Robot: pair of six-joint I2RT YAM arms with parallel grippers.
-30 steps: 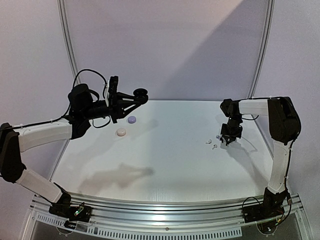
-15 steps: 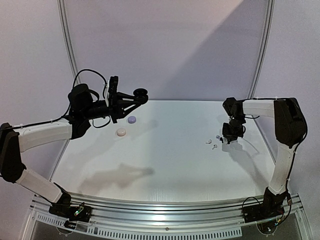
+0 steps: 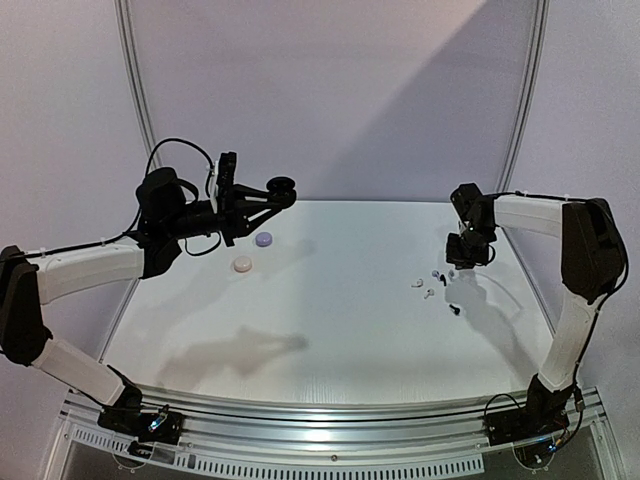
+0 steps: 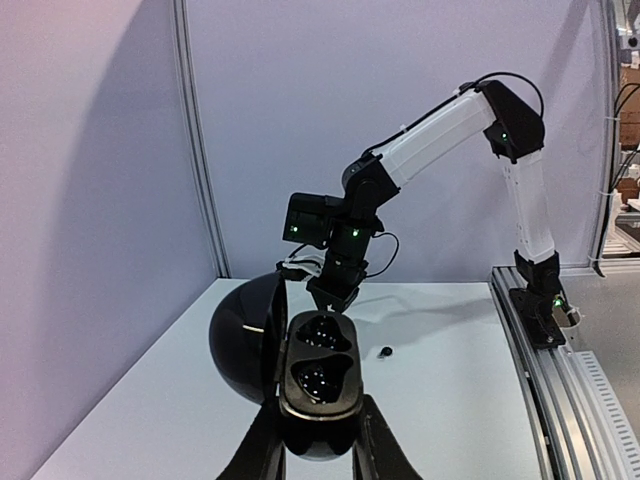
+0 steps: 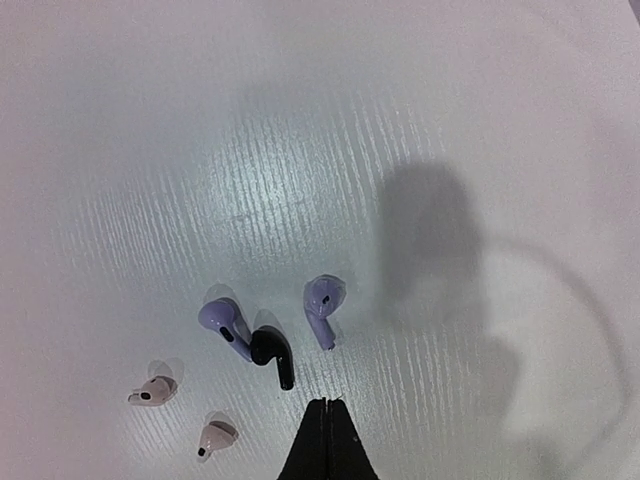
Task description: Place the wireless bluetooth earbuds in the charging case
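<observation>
Across the whole top view: white bench (image 3: 330,340), arm bases bolted at its near edge. Over rear-left of bench: L arm (image 3: 90,265) reaching up and fwd, w/ L gripper (image 3: 274,194) narrow and clamped on black charging case (image 4: 320,375), well above the surface. Case open, domed lid (image 4: 245,345) swung to one side, two glossy dark wells facing the wrist cam. Over right side: R arm (image 3: 575,250) bent down, w/ R gripper (image 3: 453,274) pinched fully shut, fingers tip to tip, gripping nothing, hanging above the bench near the earbuds. On bench rear-left, near each other but apart: two closed round cases, lavender round case (image 3: 264,239) and pinkish-white round case (image 3: 242,264). On bench right side, seen from R wrist cam just ahead of the shut tips: loose group of wireless bluetooth earbuds, i.e. first lavender earbud (image 5: 225,322), second lavender earbud (image 5: 323,300), black earbud (image 5: 272,358) right beside the first lavender one (touching or not: can't tell), plus two pale pinkish-white earbuds (image 5: 152,390) off to the side, apart from the rest. In top view, nearer the front edge than that group and apart from it: small black speck (image 3: 455,308) on bench, too small to ID for sure.
</observation>
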